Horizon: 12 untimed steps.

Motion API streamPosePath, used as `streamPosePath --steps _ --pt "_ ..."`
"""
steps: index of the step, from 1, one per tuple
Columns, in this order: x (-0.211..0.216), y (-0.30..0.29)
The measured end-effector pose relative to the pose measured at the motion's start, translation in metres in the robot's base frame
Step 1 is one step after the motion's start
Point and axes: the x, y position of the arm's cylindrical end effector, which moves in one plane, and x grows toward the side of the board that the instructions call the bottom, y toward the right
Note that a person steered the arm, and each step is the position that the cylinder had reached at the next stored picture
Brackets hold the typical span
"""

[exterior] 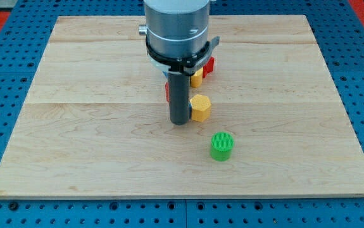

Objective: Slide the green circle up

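The green circle is a short ribbed cylinder standing on the wooden board, right of centre towards the view's bottom. My tip rests on the board up and to the left of the green circle, with a clear gap between them. A yellow hexagon sits just right of the rod, touching or nearly touching it.
Another yellow block and a red block lie above the hexagon, partly hidden by the arm's body. A sliver of a red block shows behind the rod's left side. Blue pegboard surrounds the board.
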Motion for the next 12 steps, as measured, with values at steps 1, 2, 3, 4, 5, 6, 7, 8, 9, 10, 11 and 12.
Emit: streamPosePath --steps 1,2,3,4,5,6,7,8,9,10,11,12 --pt "-0.001 0.000" --pt "0.025 0.007" --pt "0.070 0.040" --pt "0.111 0.049" --pt "0.126 0.056" --pt "0.119 0.068" --pt "0.101 0.072" --pt "0.091 0.072" --pt "0.078 0.072" --pt "0.067 0.072" --pt "0.059 0.072" --pt "0.043 0.072"
